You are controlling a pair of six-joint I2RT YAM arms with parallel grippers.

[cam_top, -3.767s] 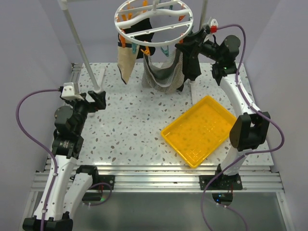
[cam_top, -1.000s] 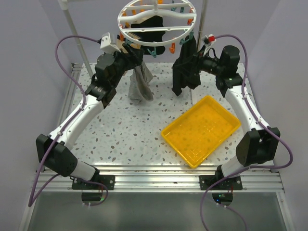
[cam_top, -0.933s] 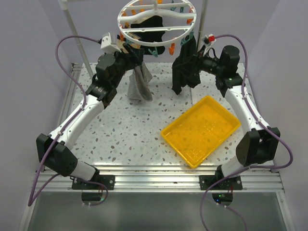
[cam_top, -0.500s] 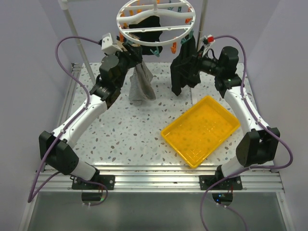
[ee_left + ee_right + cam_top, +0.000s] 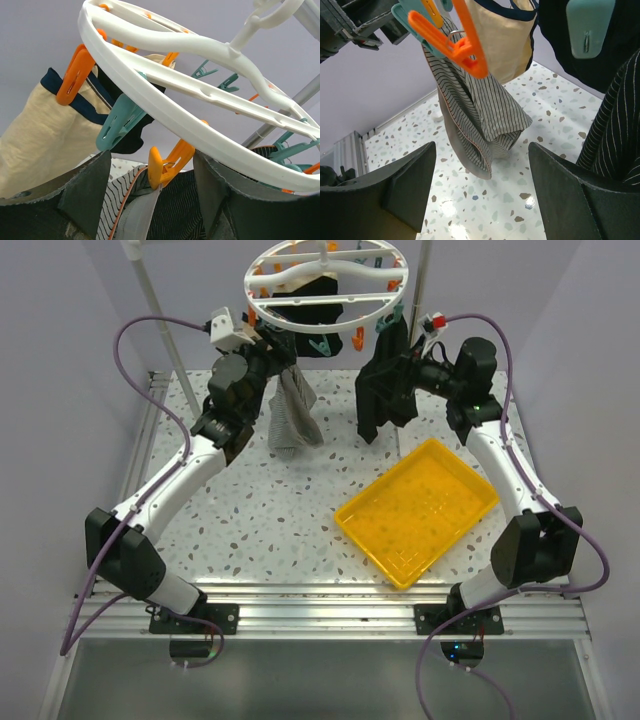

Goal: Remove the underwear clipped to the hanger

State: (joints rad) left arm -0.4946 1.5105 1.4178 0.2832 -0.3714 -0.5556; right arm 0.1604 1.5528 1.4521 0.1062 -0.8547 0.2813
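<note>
The hanger [image 5: 325, 285] is a white ring with orange and teal pegs, hung at the back. The grey-and-white striped underwear [image 5: 293, 410] hangs from one orange peg [image 5: 167, 162]. My left gripper [image 5: 283, 358] is raised to the ring and open, its fingers [image 5: 85, 195] either side of that peg and the striped fabric [image 5: 185, 205]. Beige underwear [image 5: 40, 140] hangs behind on another orange peg. My right gripper [image 5: 392, 380] is open and empty, beside a hanging black underwear [image 5: 378, 380]. In the right wrist view the striped underwear [image 5: 480, 115] hangs ahead of the gripper [image 5: 481, 150].
A yellow tray [image 5: 418, 510] lies on the speckled table at the front right. White upright poles [image 5: 165, 330] stand at the back on both sides. Another black garment [image 5: 315, 290] hangs under the middle of the ring.
The left arm has risen to the ring and edged closer. The striped underwear, earlier spread between pegs, now hangs bunched from one. The right arm has lowered a little and its gripper has opened.
</note>
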